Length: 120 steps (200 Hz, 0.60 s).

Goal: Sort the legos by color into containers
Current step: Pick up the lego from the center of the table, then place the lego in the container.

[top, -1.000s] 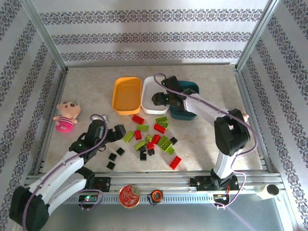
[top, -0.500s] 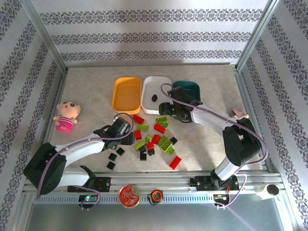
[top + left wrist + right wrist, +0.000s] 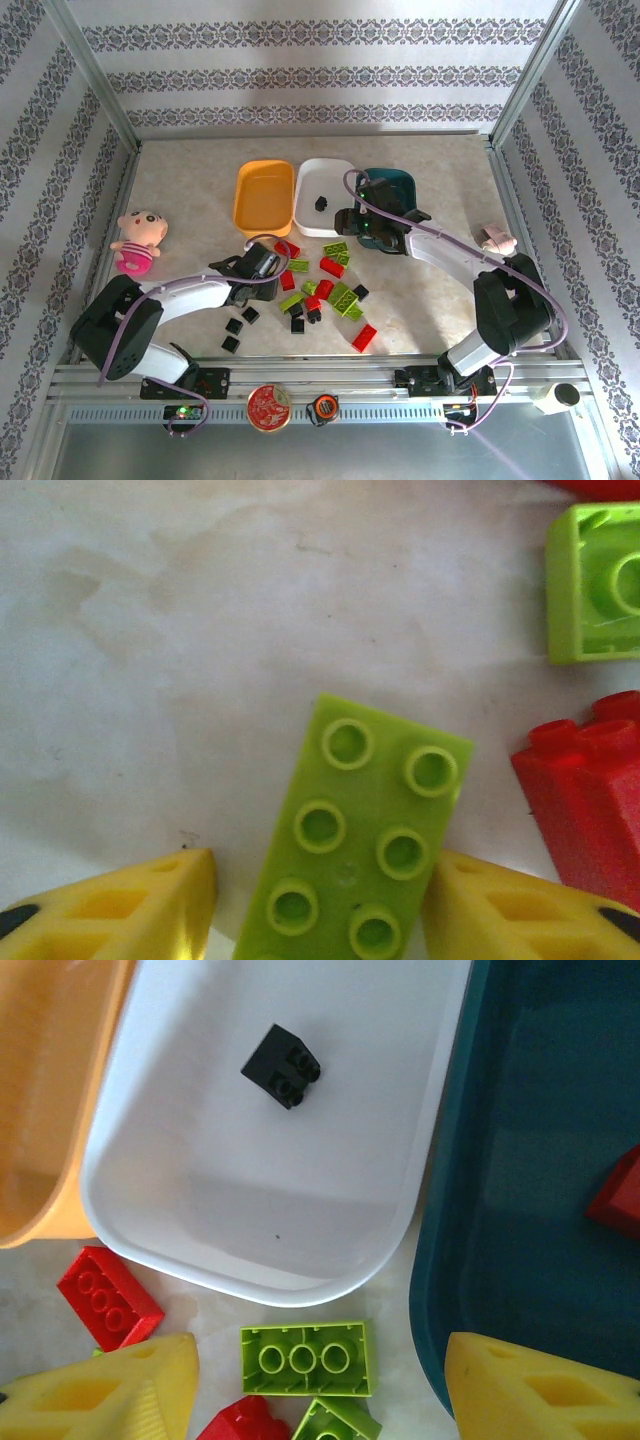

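Left wrist crops the lime brick (image 3: pixel 362 852) your left pincer (image 3: pixel 322 868) straddles, jaws apart; right pincer (image 3: pixel 320 1348) also stands apart.

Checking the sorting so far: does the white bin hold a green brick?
No, the white bin holds just one small black brick, as the right wrist view shows.

LEFT: left gripper (image 3: pixel 266 272) reached from the desk's near-left part toward its middle, jaws narrowed either side of 1 lime green brick (image 3: pixel 365 840) | RIGHT: right gripper (image 3: pixel 358 235) drew back off the white bin (image 3: pixel 335 180) toward the near edge, uncovering 1 black brick (image 3: pixel 319 203)
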Motion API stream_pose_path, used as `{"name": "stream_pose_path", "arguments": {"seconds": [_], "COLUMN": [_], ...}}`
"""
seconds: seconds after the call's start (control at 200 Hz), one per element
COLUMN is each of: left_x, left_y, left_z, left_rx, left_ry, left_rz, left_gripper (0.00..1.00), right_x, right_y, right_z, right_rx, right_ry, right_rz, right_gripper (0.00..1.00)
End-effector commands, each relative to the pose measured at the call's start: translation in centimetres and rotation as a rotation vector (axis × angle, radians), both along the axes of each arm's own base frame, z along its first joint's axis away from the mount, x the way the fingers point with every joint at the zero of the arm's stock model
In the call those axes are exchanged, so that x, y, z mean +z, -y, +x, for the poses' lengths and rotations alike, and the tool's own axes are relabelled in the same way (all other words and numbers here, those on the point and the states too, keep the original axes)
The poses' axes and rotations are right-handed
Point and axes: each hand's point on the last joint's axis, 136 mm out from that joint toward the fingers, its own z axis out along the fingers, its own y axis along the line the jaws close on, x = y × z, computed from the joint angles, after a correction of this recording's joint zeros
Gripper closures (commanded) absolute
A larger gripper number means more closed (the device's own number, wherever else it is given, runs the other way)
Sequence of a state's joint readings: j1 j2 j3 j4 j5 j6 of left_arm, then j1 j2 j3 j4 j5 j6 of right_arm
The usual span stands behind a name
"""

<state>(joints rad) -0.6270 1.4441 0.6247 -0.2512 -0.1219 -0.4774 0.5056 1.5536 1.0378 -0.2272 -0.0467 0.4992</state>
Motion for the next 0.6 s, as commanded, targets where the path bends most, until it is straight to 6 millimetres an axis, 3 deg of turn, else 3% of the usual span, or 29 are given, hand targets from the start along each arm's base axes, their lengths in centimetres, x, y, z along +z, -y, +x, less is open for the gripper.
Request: {"name": "stream_pose_path", "arguments": {"seconds": [0.0,0.145,0.29,0.445,0.515,0.595], "left_x": [-0.1,1.6,6.7,13.4,15.1,15.4], "left_y": [1.3,1.5,1.6,1.1,0.7,0.0], "left_z": [0.4,0.9,2.9,7.2,9.7,12.6], "left_rx": [-0.038,-0.029,-0.010,0.039,0.074,0.123], "left_ry": [0.003,0.051,0.188,0.357,0.394,0.398], "left_rz": [-0.035,-0.066,-0.120,-0.186,-0.215,-0.241], "left_gripper": [0.52,0.67,0.73,0.74,0.74,0.75], "right_x": [1.3,1.6,1.7,1.2,0.7,0.0], "right_y": [0.6,0.9,1.7,2.3,2.7,3.2], "right_z": [-0.1,-0.8,-1.6,-2.8,-3.4,-4.2], "right_rx": [-0.023,-0.029,-0.043,-0.050,-0.055,-0.057], "right_ry": [0.027,0.033,0.042,0.040,0.031,0.017], "right_rz": [0.027,0.034,0.039,0.044,0.037,0.028], "right_gripper": [0.33,0.33,0.33,0.34,0.33,0.33]}}
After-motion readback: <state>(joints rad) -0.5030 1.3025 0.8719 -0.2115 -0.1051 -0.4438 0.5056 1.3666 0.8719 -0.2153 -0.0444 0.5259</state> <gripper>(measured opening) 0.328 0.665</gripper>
